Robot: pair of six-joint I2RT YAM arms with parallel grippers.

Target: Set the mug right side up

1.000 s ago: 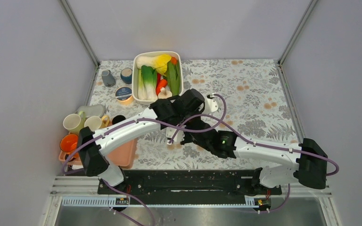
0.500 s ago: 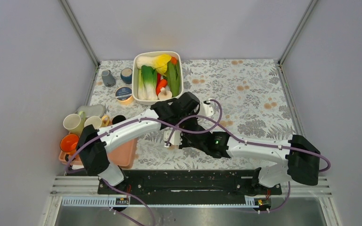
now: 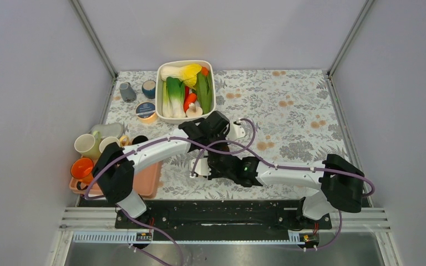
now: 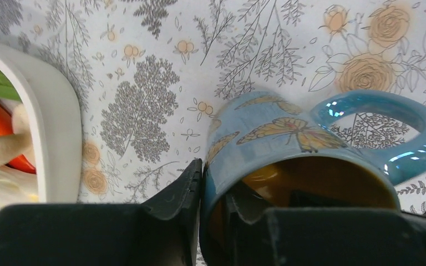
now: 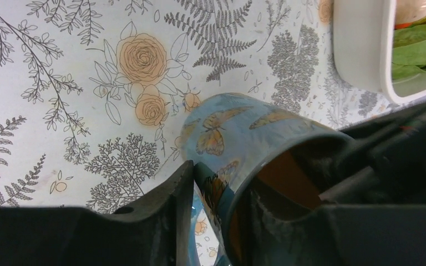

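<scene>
Blue mug (image 4: 266,133) with golden butterflies, brown inside, glossy loop handle (image 4: 391,124)

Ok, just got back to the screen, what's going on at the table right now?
Both arms are at the blue butterfly mug in the middle of the table, beside the white dish of vegetables. The left gripper pinches the rim, one finger inside, one outside. The right gripper straddles the rim likewise at another spot; how firmly, I can't tell. The mug looks tilted, its mouth toward the wrist cameras.
</scene>
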